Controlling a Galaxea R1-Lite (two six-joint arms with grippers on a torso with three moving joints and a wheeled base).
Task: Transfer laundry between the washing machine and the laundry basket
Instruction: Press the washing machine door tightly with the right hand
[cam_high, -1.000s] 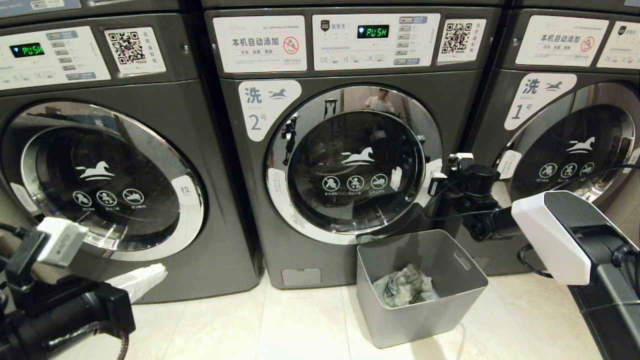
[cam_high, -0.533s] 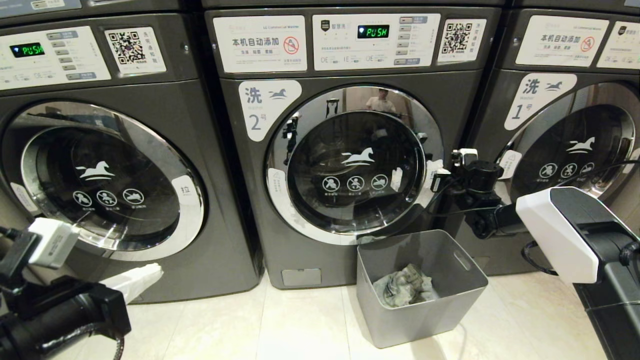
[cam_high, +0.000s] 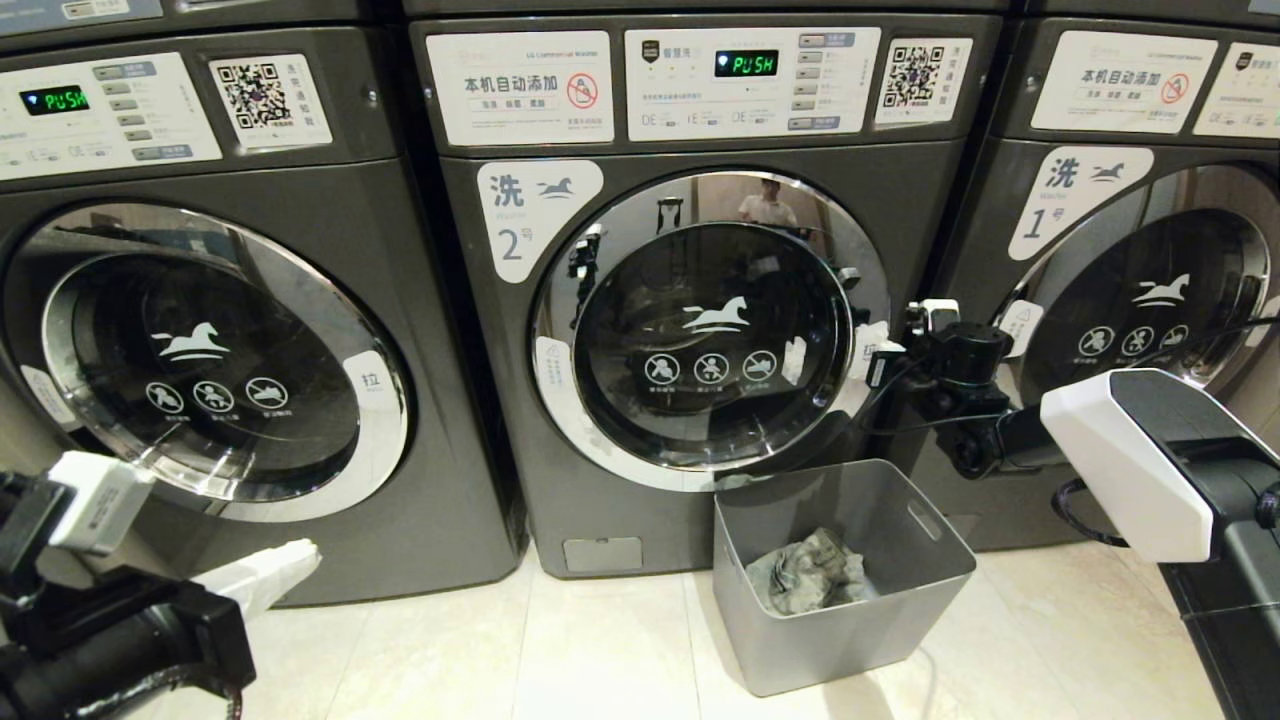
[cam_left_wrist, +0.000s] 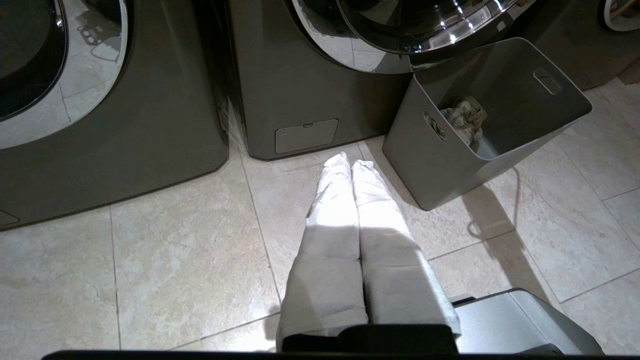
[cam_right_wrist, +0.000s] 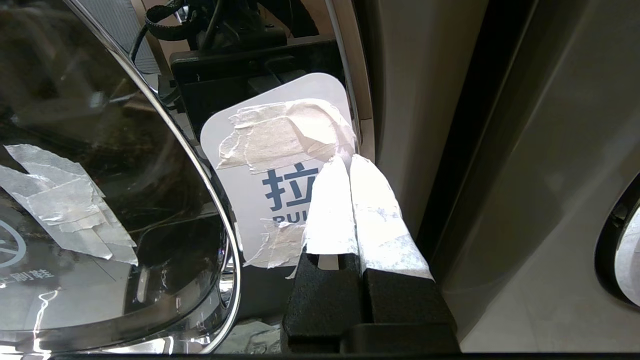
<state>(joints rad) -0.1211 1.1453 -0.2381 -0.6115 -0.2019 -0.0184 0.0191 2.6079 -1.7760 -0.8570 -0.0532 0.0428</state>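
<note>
Right hand (cam_right_wrist: 348, 162) nudged toward door edge

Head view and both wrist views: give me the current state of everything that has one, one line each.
Washing machine 2: door looks shut, display reads PUSH.
Laundry basket: upright on the floor before machine 2.
Laundry: crumpled inside the basket.
Right end effector: shut, holding nothing, tips at the taped pull label on the door's rim.
Left end effector: shut, holding nothing, low over the floor tiles.
</note>
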